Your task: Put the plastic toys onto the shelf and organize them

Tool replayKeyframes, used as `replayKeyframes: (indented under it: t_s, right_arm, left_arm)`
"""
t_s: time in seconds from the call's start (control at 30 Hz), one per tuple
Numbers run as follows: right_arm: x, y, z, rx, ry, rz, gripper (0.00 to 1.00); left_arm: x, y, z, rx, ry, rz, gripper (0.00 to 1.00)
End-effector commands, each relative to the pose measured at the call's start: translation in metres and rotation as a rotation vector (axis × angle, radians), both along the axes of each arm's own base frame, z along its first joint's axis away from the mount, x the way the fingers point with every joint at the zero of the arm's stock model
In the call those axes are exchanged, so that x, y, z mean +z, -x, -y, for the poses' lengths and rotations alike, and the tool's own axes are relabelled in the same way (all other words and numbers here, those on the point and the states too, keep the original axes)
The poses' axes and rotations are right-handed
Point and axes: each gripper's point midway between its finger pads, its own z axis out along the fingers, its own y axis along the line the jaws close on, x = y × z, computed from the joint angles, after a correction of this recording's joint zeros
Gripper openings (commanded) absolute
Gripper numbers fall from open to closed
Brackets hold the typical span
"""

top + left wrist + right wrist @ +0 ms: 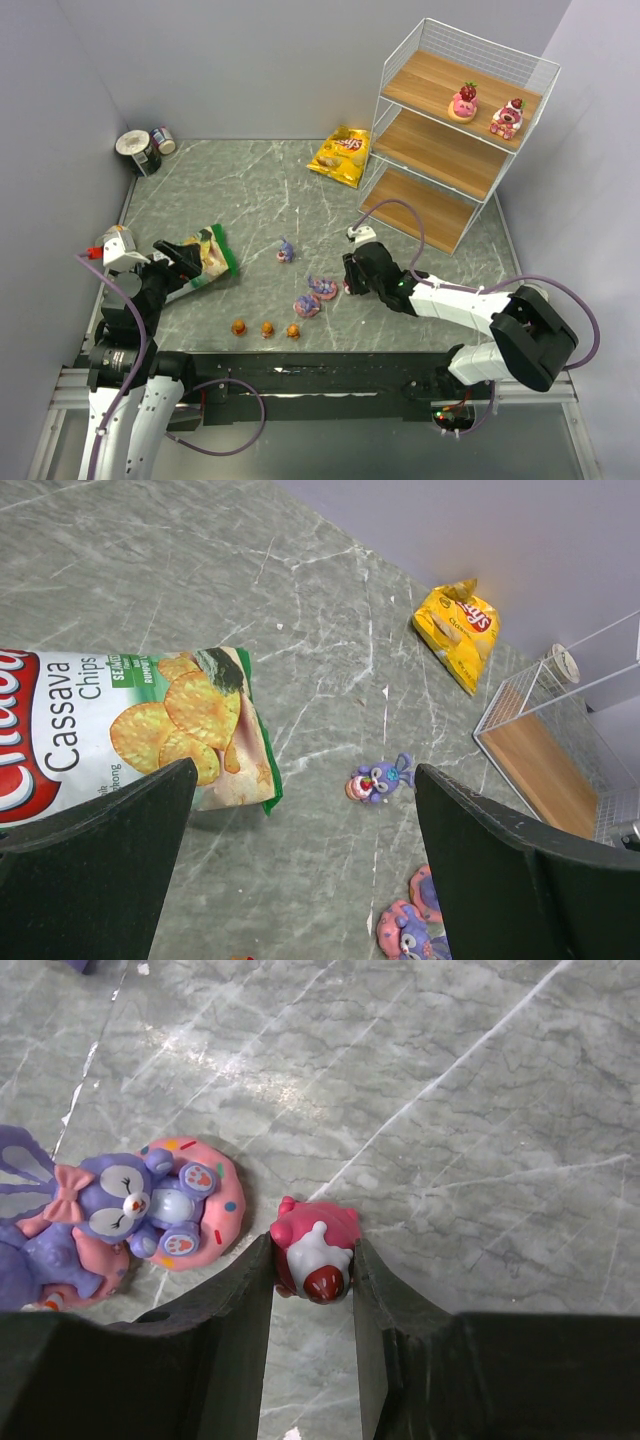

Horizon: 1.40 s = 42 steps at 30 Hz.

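My right gripper (313, 1260) is shut on a pink-and-red strawberry toy (315, 1245) down at the table surface; in the top view the gripper (350, 284) is right of centre. Two more strawberry toys (463, 101) (507, 118) stand on the top board of the white wire shelf (430, 80). Three purple-pink toys (286, 251) (322, 288) (306, 305) lie mid-table; one (165, 1205) is just left of my right fingers. Three small orange toys (267, 328) sit in a row near the front edge. My left gripper (305, 770) is open and empty above the table, over the green chips bag.
A green cassava chips bag (205, 258) lies under my left gripper at the left. A yellow chip bag (341, 155) lies at the back beside the shelf. Two tin cans (140, 150) stand in the back left corner. Grey walls close the table on three sides.
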Motion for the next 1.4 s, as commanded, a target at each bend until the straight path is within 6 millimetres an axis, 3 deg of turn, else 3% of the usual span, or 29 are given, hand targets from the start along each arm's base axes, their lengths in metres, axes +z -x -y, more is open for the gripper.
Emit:
replayKeyframes:
  t_s: [0.0,0.2,0.23,0.43,0.63,0.83,0.87,0.9,0.97,1.13,1.37]
  right_arm:
    - [0.012,-0.011,0.003,-0.044,-0.017,0.055,0.33]
    - [0.019,-0.011,0.008,-0.063,-0.016,0.071,0.62]
    - [0.022,-0.011,0.009,-0.067,-0.019,0.077,0.71]
    - [0.034,-0.010,0.018,-0.112,-0.013,0.083,0.90]
    - [0.041,-0.006,0.027,-0.315,-0.088,0.034,0.94]
    - [0.033,0.008,0.013,-0.468,-0.077,0.026,0.92]
    - [0.040,0.003,0.011,-0.503,-0.078,0.049,0.91]
    - [0.030,0.010,0.013,-0.512,-0.020,0.028,0.91]
    - [0.030,0.008,0.012,-0.583,-0.030,0.025,0.91]
    - [0.008,0.010,0.025,-0.706,0.056,0.010,0.90]
    - [-0.011,0.009,0.017,-0.699,0.069,-0.013,0.86]
  left_arm:
    - [0.009,-0.003,0.002,-0.014,-0.009,0.039,0.96]
    - [0.010,-0.002,0.001,-0.013,-0.009,0.042,0.96]
    - [0.010,-0.002,0.001,-0.013,-0.009,0.042,0.96]
    - [0.010,-0.002,0.001,-0.011,-0.008,0.042,0.96]
    - [0.010,-0.002,0.000,-0.008,-0.008,0.044,0.96]
    - [0.012,-0.001,0.000,-0.003,-0.007,0.050,0.96]
    - [0.011,0.000,0.000,-0.005,-0.007,0.048,0.96]
    - [0.012,0.000,-0.001,-0.002,-0.007,0.053,0.96]
    - [0.014,0.001,-0.001,0.000,-0.007,0.061,0.96]
    - [0.014,0.001,0.000,-0.004,-0.008,0.059,0.96]
    - [0.014,0.001,0.000,-0.007,-0.009,0.059,0.96]
